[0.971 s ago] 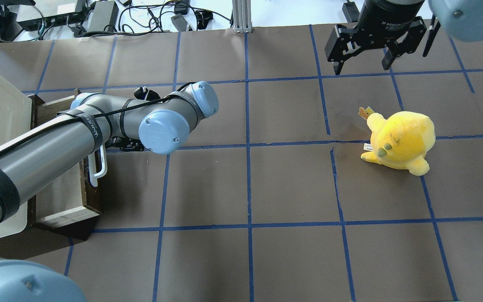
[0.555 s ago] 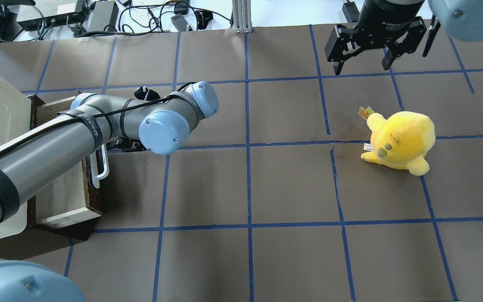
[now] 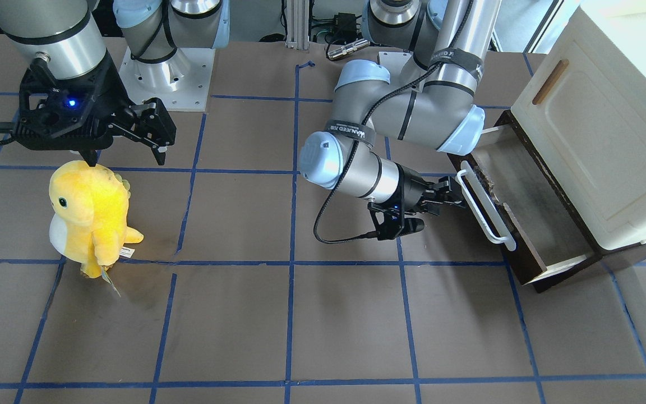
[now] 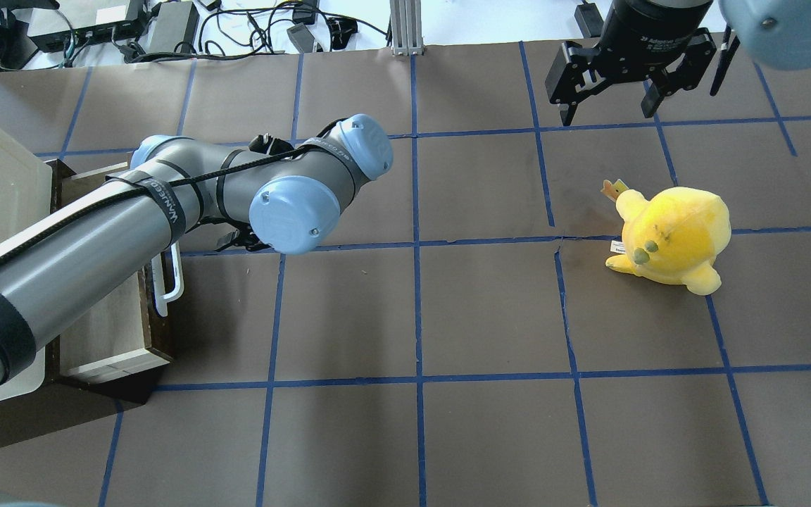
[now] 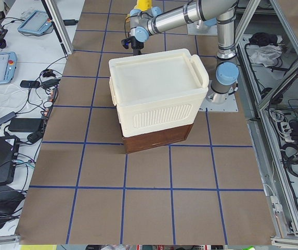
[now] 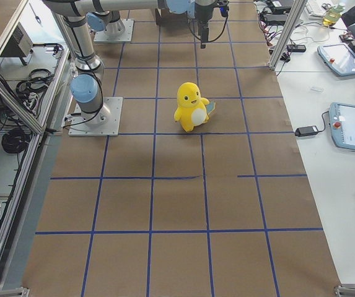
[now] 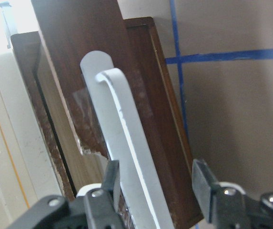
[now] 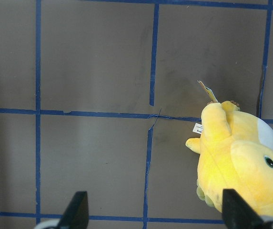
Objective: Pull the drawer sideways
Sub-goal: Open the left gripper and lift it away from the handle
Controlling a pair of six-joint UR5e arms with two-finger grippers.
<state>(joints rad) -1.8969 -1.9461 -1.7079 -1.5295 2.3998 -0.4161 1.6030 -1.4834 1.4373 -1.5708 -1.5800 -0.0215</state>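
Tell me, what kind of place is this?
Probably a robotics lab: a left arm and right arm bolted to a taped-grid table, control tablets beside it, and cables at the far edge.

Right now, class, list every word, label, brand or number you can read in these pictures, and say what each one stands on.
"Adaptive": white print on the black body of the right gripper; the rest of that line is blurred.
"WAN...": black fabric strap round the grey left arm; the later letters are too blurred to be sure of.
Small white tag on the yellow plush toy: too small to read.
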